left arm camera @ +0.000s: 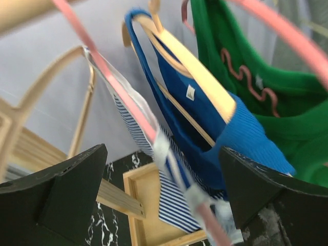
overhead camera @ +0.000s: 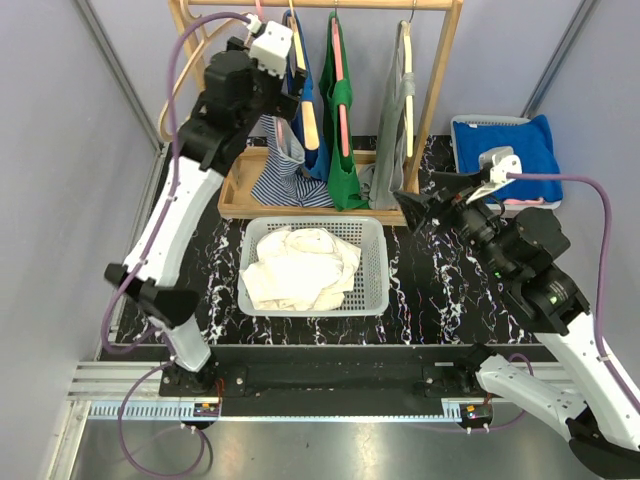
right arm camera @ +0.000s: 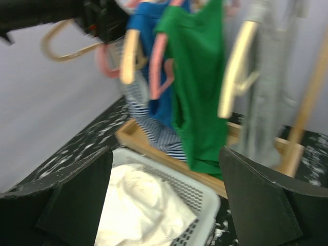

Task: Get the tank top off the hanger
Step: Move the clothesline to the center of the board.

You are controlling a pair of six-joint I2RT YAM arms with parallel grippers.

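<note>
A blue-and-white striped tank top [overhead camera: 285, 178] hangs on a pink hanger [left arm camera: 132, 110] at the left of the wooden rack [overhead camera: 440, 70], its lower part [left arm camera: 177, 210] drooping into the rack's tray. Beside it a blue tank top [overhead camera: 305, 125] hangs on a wooden hanger [left arm camera: 201, 78]. My left gripper [overhead camera: 280, 98] is raised at the rack, open, its fingers either side of the pink hanger's arm and the striped strap [left arm camera: 164, 200] without closing on them. My right gripper [overhead camera: 428, 198] is open and holds nothing, raised by the rack's right post, facing the clothes [right arm camera: 164, 205].
A green top [overhead camera: 343, 150] and a grey top [overhead camera: 395, 140] hang further right. A white basket [overhead camera: 375, 300] with cream cloth [overhead camera: 300, 265] sits in front of the rack. An empty wooden hanger [overhead camera: 185, 60] hangs at far left. A bin with blue cloth [overhead camera: 505, 145] stands at back right.
</note>
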